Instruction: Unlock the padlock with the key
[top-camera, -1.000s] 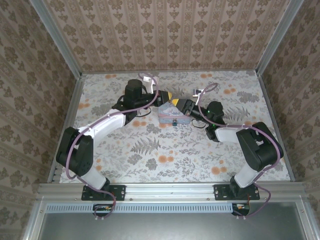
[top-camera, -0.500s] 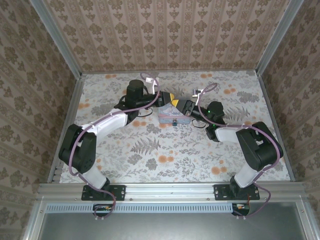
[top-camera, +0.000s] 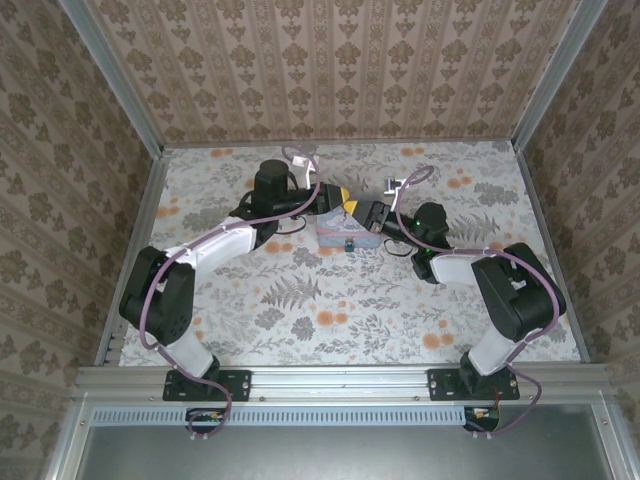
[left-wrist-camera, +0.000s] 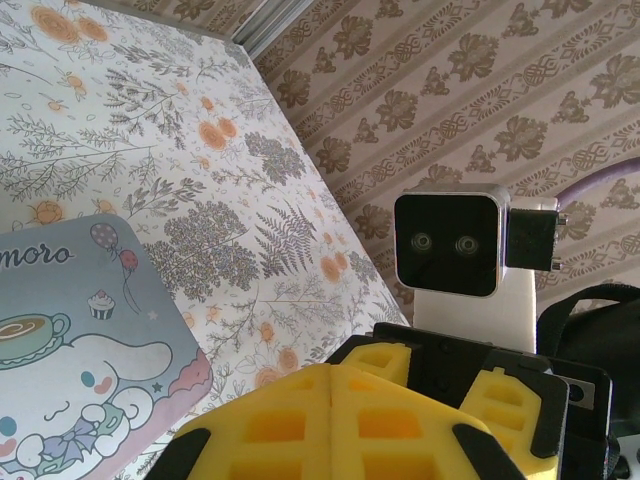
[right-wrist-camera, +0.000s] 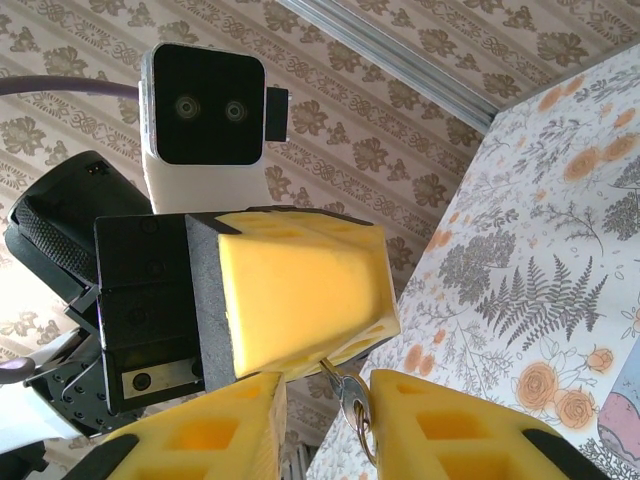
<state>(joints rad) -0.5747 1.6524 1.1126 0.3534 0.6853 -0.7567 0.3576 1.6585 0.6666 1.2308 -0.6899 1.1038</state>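
**Item: key-to-padlock job, early stage, handover of the key in hand**

- Left gripper (left-wrist-camera: 330, 410): yellow fingers pressed together, lower centre of its own wrist view. In the right wrist view the same fingers sit mid-frame, pinching the key (right-wrist-camera: 345, 392), whose shank and ring hang out below their tip.
- Right gripper (right-wrist-camera: 325, 428): fingers spread at the bottom edge of its wrist view, one each side of the hanging key. A gap shows on at least one side, so there is no grip yet.
- Padlock (top-camera: 350, 243): a dark speck at the lower edge of the tin (top-camera: 338, 230), centre of the overhead view. Nothing touches it. Too small to tell how the shackle stands.
- Tin: pale blue with a cartoon lid, lying on the floral mat (top-camera: 300, 310). Both grippers meet just above it in the overhead frame.

**Done, by judgement:** key lifted off the mat and held up between the two tools

**Left:** a firm hold on the key by whichever tool will use it, steadying the padlock, inserting the key, turning it, freeing the shackle
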